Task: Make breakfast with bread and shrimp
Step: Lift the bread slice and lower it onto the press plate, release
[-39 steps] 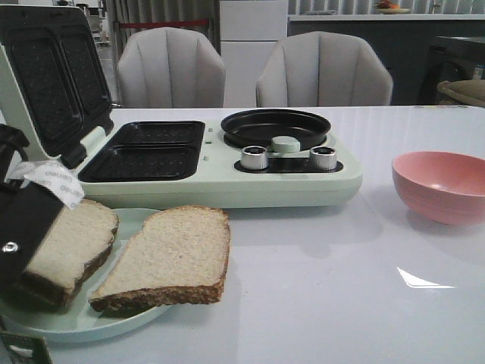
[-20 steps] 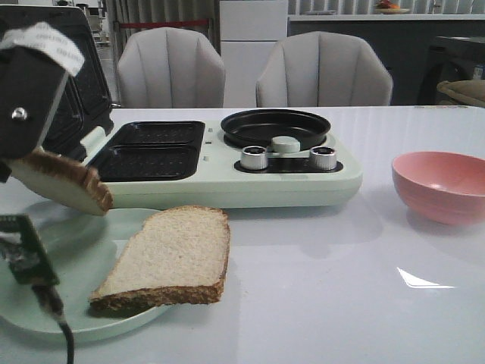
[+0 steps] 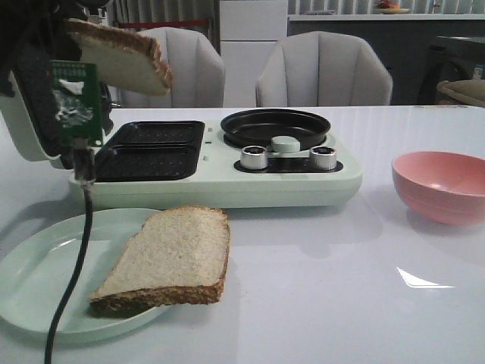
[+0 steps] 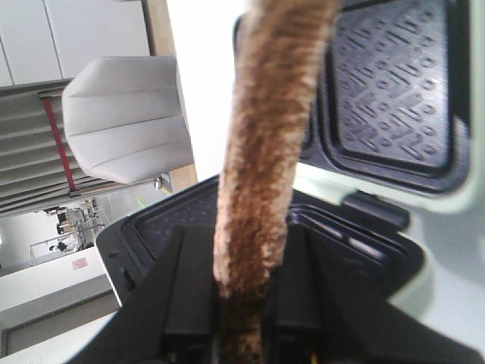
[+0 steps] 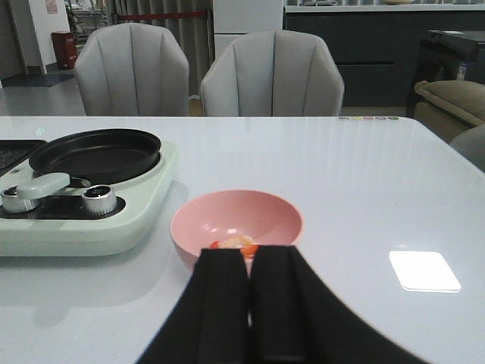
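Observation:
My left gripper (image 3: pixel 57 26) is at the upper left of the front view, shut on one bread slice (image 3: pixel 121 57). It holds that slice high in the air, above the black grill wells (image 3: pixel 144 152) of the sandwich maker. In the left wrist view the slice's brown crust (image 4: pixel 261 152) runs out from between the fingers of the left gripper (image 4: pixel 244 262). A second bread slice (image 3: pixel 170 258) lies on the pale green plate (image 3: pixel 38 280). The shrimp (image 5: pixel 233 243) is held in front of the pink bowl (image 5: pixel 236 224). My right gripper (image 5: pixel 250 265) is shut on the shrimp, just short of that bowl.
The mint-green sandwich maker (image 3: pixel 227 186) has its lid (image 3: pixel 26 91) open at the left, a round black pan (image 3: pixel 275 127) and two knobs. A green circuit board (image 3: pixel 74 102) and a cable hang from the left arm. The pink bowl (image 3: pixel 439 186) stands at the right. Two chairs stand behind the table.
My left gripper has lifted the bread slice off the plate. It has carried it up and back, from table level to high above the sandwich maker.

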Tool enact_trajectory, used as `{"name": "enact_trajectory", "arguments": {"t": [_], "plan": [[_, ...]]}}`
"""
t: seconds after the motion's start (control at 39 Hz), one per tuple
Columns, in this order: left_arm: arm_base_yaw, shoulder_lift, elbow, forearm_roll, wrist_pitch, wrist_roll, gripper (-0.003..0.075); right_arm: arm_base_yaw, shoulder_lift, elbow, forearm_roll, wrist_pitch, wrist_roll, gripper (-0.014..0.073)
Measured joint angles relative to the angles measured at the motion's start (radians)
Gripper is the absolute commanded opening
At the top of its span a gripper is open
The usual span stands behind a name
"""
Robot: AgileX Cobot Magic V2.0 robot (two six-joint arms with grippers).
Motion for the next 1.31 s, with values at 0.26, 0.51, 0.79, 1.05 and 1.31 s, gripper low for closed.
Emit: {"name": "enact_trajectory", "arguments": {"t": [0.26, 0.51, 0.79, 1.05, 1.31], "plan": [[0.132, 0.176, -0.155, 0.040, -0.130, -0.030, 0.0151, 0.000, 0.000, 0.000, 0.000, 0.000, 0.000, 0.0153], [0.217, 0.365, -0.342, 0.100, -0.226, -0.088, 0.0151, 0.000, 0.000, 0.000, 0.000, 0.000, 0.000, 0.0153], [0.256, 0.564, -0.487, 0.131, -0.289, -0.152, 0.0151, 0.000, 0.000, 0.000, 0.000, 0.000, 0.000, 0.0153], [0.266, 0.648, -0.500, 0.134, -0.257, -0.246, 0.0153, 0.000, 0.000, 0.000, 0.000, 0.000, 0.000, 0.0153], [0.266, 0.651, -0.490, 0.120, -0.224, -0.300, 0.0203, 0.000, 0.000, 0.000, 0.000, 0.000, 0.000, 0.0153]]}}
